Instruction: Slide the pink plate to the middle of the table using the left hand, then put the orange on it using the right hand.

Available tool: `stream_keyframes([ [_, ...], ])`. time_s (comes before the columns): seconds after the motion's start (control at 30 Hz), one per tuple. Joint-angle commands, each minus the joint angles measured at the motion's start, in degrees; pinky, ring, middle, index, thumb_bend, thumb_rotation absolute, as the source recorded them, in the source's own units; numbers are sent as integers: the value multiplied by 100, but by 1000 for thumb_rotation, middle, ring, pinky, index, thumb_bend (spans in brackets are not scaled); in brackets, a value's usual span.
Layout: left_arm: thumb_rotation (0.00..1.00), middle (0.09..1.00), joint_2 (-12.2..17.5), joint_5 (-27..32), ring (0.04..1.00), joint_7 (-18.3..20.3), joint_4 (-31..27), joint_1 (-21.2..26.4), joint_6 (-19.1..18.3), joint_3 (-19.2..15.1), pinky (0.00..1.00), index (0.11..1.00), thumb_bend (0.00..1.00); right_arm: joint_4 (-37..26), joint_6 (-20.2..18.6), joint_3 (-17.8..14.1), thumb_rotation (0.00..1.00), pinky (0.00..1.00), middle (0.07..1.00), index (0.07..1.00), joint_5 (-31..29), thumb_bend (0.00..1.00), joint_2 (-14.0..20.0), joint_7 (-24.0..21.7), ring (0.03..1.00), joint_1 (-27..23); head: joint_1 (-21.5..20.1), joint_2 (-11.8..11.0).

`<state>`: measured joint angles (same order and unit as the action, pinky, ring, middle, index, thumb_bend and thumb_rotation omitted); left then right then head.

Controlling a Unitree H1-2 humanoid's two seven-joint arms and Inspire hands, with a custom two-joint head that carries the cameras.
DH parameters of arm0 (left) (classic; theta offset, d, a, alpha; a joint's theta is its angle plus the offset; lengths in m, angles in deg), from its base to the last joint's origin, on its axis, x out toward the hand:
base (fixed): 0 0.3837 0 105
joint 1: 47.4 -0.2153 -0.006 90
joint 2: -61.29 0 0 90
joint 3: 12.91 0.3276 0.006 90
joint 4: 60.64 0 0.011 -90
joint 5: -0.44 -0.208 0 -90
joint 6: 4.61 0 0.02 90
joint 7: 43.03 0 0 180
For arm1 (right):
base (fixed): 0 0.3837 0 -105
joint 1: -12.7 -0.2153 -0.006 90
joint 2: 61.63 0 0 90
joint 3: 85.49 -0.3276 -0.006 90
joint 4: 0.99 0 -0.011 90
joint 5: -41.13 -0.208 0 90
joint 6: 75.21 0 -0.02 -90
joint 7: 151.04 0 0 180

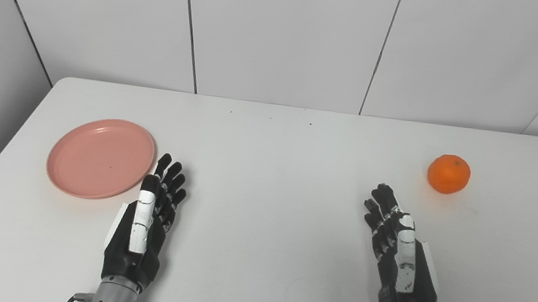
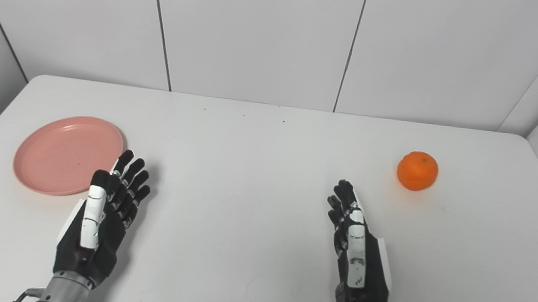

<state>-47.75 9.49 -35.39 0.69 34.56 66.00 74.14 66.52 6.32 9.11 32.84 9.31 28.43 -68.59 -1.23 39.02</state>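
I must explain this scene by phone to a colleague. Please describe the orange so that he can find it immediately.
Start from the white table and look to its right side, toward the back. The orange sits there alone, just beyond the fingertips of the right hand. It is the only round, bright orange ball; the pink plate opposite is flat.

light: bright, even, diffuse | shadows: faint, soft | glare: none | focus: sharp

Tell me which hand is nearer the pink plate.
Left. The left hand sits beside the pink plate, fingers near its right rim. The right hand lies far across the table, closer to the orange.
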Motion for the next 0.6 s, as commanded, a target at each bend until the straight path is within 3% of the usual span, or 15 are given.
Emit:
stream_keyframes([
  [0.0,953,991,184,-131,990,2,0,-136,331,104,1000,1000,800,2,225,-34,1000,971,943,923,-73,810,22,-89,938,-62,173,-92],
  [0.17,947,978,30,-258,972,-49,329,-138,647,230,1000,1000,788,254,422,-197,1000,977,949,933,-255,801,174,-236,941,-79,558,-365],
  [0.57,947,966,-176,-590,961,-306,953,-98,1424,596,1000,998,749,849,790,-559,1000,1000,968,959,-761,791,485,-634,959,-171,1145,-714],
])
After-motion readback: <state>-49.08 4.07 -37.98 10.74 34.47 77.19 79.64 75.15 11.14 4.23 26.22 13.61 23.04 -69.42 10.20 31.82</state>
